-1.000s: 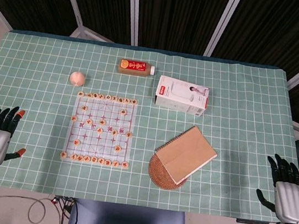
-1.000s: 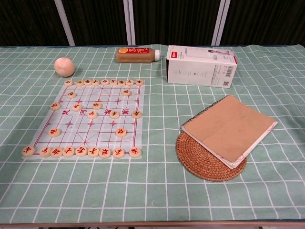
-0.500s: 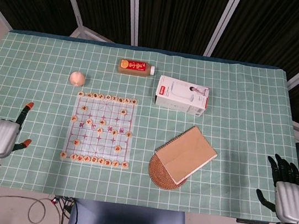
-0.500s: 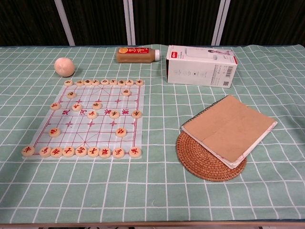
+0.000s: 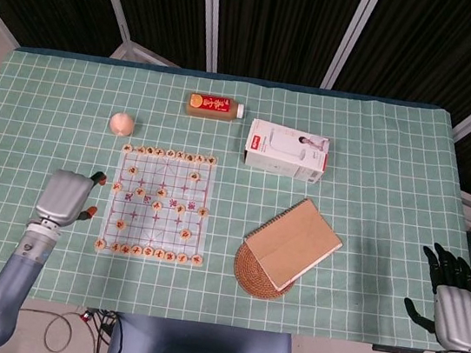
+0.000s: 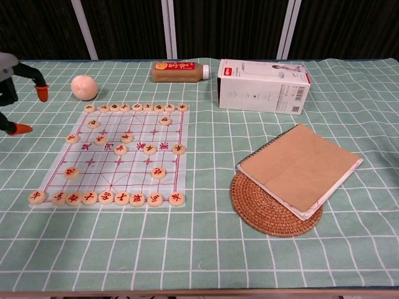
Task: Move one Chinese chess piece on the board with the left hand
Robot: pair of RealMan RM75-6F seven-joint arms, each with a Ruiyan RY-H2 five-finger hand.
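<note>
A clear chess board (image 5: 160, 204) (image 6: 140, 124) with red lines lies left of centre on the green checked cloth. Round wooden pieces (image 5: 149, 252) (image 6: 106, 197) stand in rows along its near and far edges, with several scattered between. My left hand (image 5: 64, 196) (image 6: 12, 87) hovers just left of the board, fingers partly curled, orange tips showing, holding nothing. My right hand (image 5: 450, 303) hovers at the table's near right corner, fingers apart and empty; the chest view does not show it.
A pink ball (image 5: 121, 123) (image 6: 83, 87) lies beyond the board's far left corner. A juice bottle (image 5: 215, 105) lies on its side at the back, a white box (image 5: 287, 149) beside it. A brown notebook (image 5: 295, 242) rests on a woven coaster (image 5: 257, 273).
My left hand has moved from the table's near left edge rightward and forward to the board's left side, now entering the chest view. The right hand stays put.
</note>
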